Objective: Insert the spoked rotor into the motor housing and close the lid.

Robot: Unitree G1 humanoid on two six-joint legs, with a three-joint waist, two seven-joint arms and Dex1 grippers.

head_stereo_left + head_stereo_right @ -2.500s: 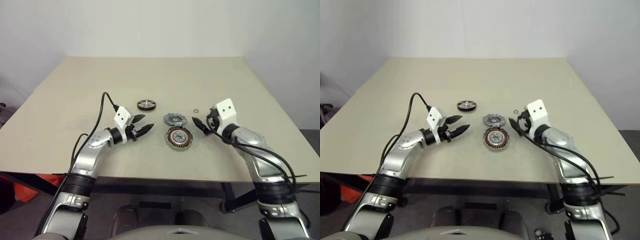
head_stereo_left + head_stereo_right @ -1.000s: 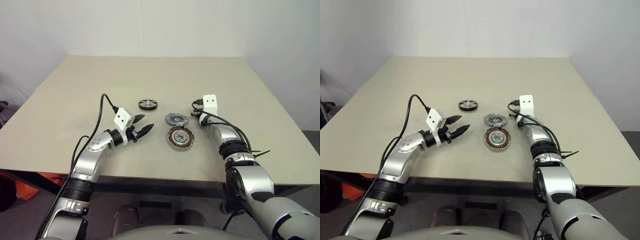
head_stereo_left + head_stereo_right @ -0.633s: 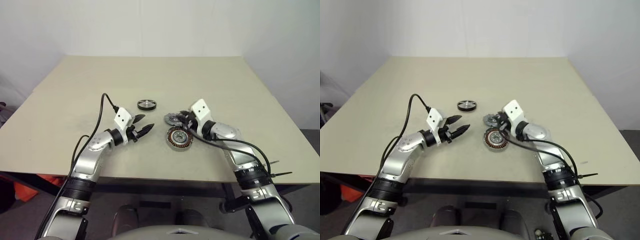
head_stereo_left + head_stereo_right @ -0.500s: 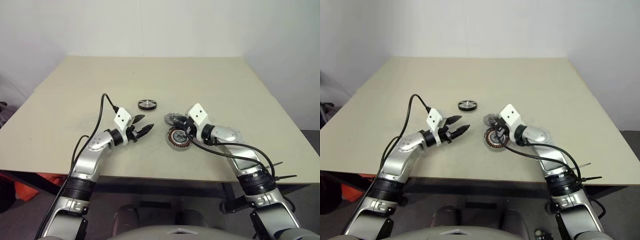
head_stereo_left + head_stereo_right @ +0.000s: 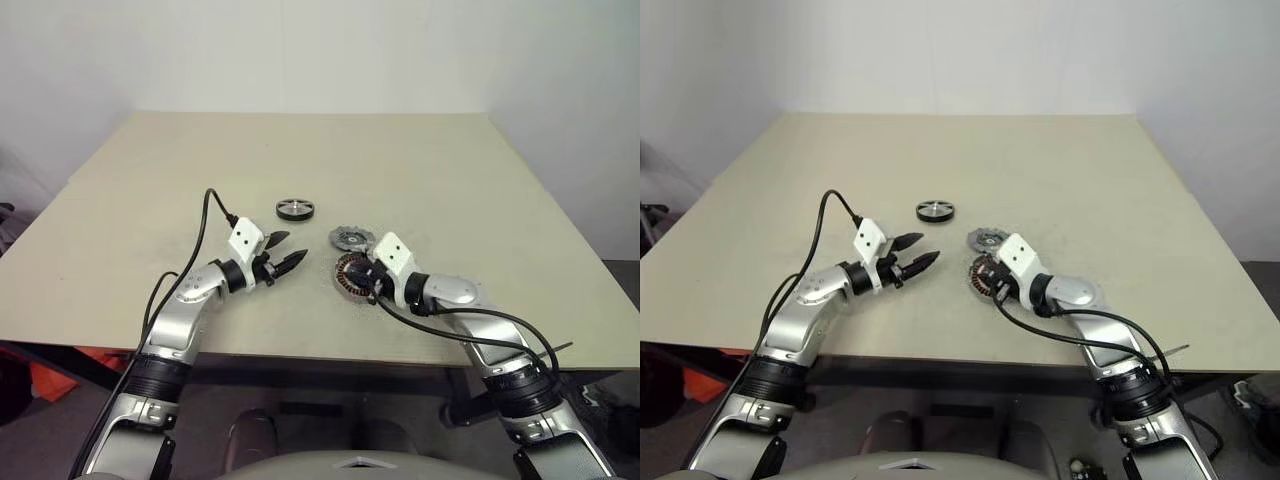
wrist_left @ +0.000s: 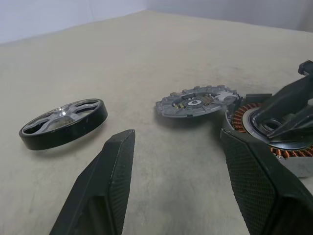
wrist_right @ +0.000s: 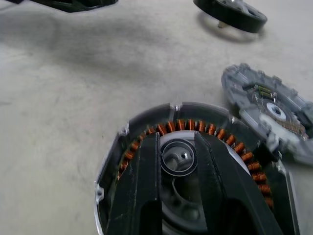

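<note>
The motor housing (image 7: 146,131), dark with copper windings, lies on the table near its front edge. My right gripper (image 7: 177,142) hangs just over its silvery centre, shut on a thin metal ring (image 7: 177,169), and hides part of the housing (image 5: 345,272) in the head views. The grey lid (image 5: 350,238) lies just behind the housing. The spoked rotor (image 5: 294,208) with its black rim lies farther back and to the left. My left gripper (image 5: 290,250) hovers open and empty left of the housing, pointing level toward it; the rotor (image 6: 63,123) and lid (image 6: 195,101) lie beyond its fingers.
The beige table (image 5: 300,150) stretches far behind and to both sides of the parts. Its front edge runs close below both arms. A black cable (image 5: 205,215) loops up from my left wrist.
My right gripper has come toward the front edge and to the left from the spot right of the lid, carrying the thin ring, and now tilts down over the housing. The left arm has not moved.
</note>
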